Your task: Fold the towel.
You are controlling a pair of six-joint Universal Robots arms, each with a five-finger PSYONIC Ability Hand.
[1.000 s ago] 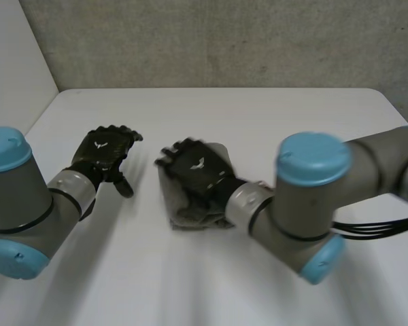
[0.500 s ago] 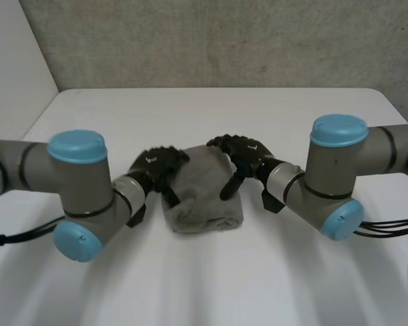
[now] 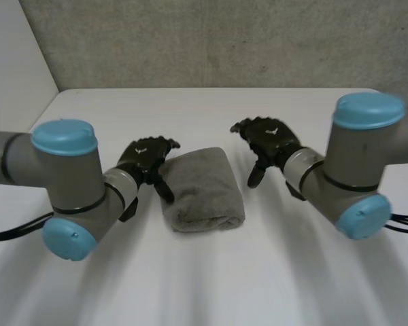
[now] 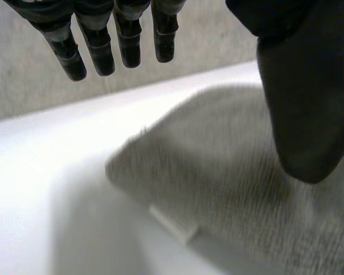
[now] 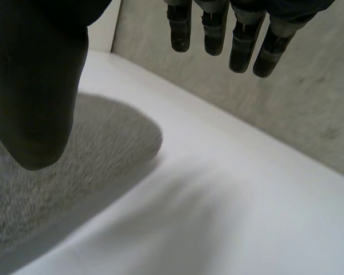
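Towel (image 3: pixel 202 189) is grey, already folded into a compact thick bundle, lying flat mid-worktop (image 3: pixel 211 109), between the two hands. Its near edge is a rounded roll, and the far right corner is rounded too. Left hand (image 3: pixel 146 157) sits just left of the towel's far left corner, palm toward the cloth. Its fingers (image 4: pixel 97 48) are straight, slightly spread and hold nothing. The left thumb (image 4: pixel 304 103) hangs over the towel's left edge; can't tell whether the tip touches the cloth. Left wrist view shows a small white tag (image 4: pixel 172 220) sticking out from the towel's edge below the fingertips, lying on the worktop. Right hand (image 3: pixel 270 139) is to the right of the towel's far right corner, apart from it, with bare worktop between them. Its fingers are also straight and apart, nothing in them, and the right thumb (image 5: pixel 34 97) points down, clear of the cloth in the head view. Right wrist view has the towel's rounded corner beside the thumb and white worktop under the fingertips. Both arms come in from the sides, elbows out toward the left and right. Grey rough wall (image 3: pixel 224 41) runs along the far edge of the worktop.
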